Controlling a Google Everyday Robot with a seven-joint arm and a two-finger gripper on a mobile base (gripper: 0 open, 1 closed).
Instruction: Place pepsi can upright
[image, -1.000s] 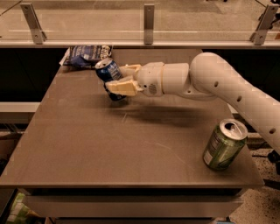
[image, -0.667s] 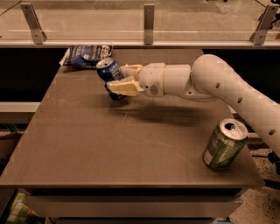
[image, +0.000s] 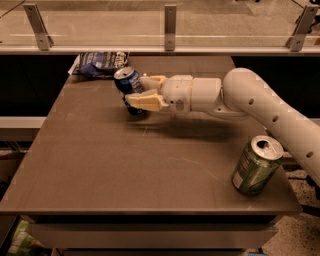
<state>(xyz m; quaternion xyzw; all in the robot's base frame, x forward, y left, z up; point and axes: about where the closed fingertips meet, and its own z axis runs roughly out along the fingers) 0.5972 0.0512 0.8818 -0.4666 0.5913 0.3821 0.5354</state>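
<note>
The pepsi can (image: 127, 86) is dark blue with a silver top. It stands nearly upright, leaning slightly left, on the back left part of the brown table (image: 100, 160). My gripper (image: 134, 92) reaches in from the right, and its cream fingers (image: 146, 102) are closed around the can's body. The can's base is at or just above the table surface. The white arm (image: 260, 107) stretches from the right edge to the gripper.
A green can with a silver top (image: 256, 165) stands upright near the table's front right corner. A flat blue and white snack bag (image: 99, 63) lies at the back left edge. A glass rail with metal posts (image: 170, 27) runs behind the table.
Nothing much has moved. The gripper still holds the can in the same spot, and the can leans about the same.
</note>
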